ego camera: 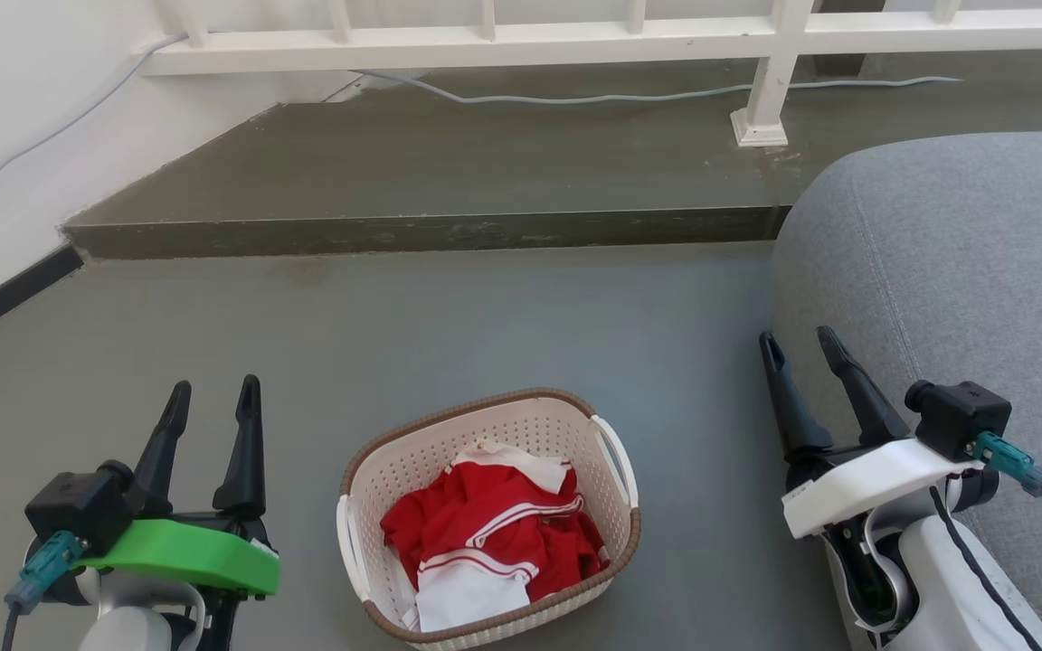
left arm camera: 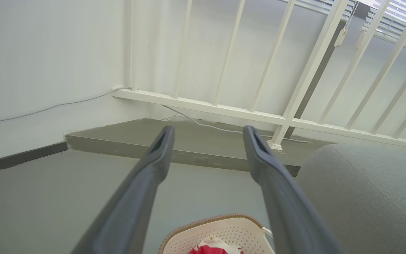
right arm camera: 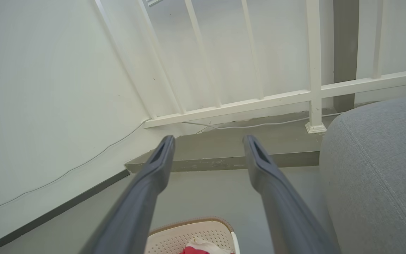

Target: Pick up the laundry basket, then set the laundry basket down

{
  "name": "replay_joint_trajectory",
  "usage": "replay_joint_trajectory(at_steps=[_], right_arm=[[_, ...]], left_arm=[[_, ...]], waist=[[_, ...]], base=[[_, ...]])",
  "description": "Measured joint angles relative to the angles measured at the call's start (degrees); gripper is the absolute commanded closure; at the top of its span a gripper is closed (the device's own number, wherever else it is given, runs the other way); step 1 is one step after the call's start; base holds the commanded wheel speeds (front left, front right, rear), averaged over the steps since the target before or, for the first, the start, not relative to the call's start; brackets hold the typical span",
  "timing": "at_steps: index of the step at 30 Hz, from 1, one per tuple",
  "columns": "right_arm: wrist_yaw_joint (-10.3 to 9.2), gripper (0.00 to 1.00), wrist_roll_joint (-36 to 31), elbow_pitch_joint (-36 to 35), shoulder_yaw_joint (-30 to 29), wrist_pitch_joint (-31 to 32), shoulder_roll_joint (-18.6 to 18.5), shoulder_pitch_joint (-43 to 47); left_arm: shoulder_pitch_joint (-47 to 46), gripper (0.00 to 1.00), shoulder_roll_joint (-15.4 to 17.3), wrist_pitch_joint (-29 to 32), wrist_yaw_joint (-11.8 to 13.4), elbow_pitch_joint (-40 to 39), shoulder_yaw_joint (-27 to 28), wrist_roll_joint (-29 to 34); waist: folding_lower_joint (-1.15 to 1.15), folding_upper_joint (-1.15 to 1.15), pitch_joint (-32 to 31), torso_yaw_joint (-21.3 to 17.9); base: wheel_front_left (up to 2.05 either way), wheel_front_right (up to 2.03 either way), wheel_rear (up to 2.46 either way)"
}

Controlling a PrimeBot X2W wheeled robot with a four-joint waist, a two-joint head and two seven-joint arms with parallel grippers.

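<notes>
The laundry basket [ego camera: 412,448] stands on the grey floor between my arms, cream-white and perforated with a brown woven-look rim, holding red and white clothes [ego camera: 494,533]. Its white side handles face left and right. My left gripper [ego camera: 213,393] hovers open to the basket's left, well apart from it. On the other side my right gripper [ego camera: 800,344] is open too, beside the sofa. The basket's far rim [left arm camera: 210,220] peeks between the left gripper [left arm camera: 208,132] fingers in the left wrist view, and the rim [right arm camera: 189,223] shows likewise below the right gripper [right arm camera: 208,141].
A grey sofa [ego camera: 955,271] fills the right side, close to my right arm. A raised floor step [ego camera: 421,231] runs across ahead, topped by a white railing [ego camera: 485,41] with a cable [ego camera: 620,95] along it. A white wall [ego camera: 14,136] stands at left.
</notes>
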Motion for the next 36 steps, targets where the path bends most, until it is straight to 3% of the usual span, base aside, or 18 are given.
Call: replay_joint_trajectory(at_steps=[13,23,36], right_arm=[[0.08,0.00,-0.59,0.12,-0.34,0.00,0.77,-0.46],[0.24,0.00,-1.66,-1.09,0.03,-0.01,1.25,-1.65],[0.25,0.00,-3.15,-2.80,0.90,-0.10,1.85,-6.31]], left_arm=[[0.00,0.00,0.02,0.00,0.00,-0.32,0.35,-0.02],[-0.70,0.00,0.34,-0.01,0.00,0.42,-0.01,-0.79],[-6.91,0.00,2.52,-0.15,-0.05,9.78,-0.87,-5.48]], waist=[[0.00,0.00,1.57,-0.25],[0.00,0.00,6.45,-1.21],[0.00,0.00,16.21,-2.26]], base=[[0.00,0.00,0.00],[0.00,0.00,0.00],[0.00,0.00,0.00]])
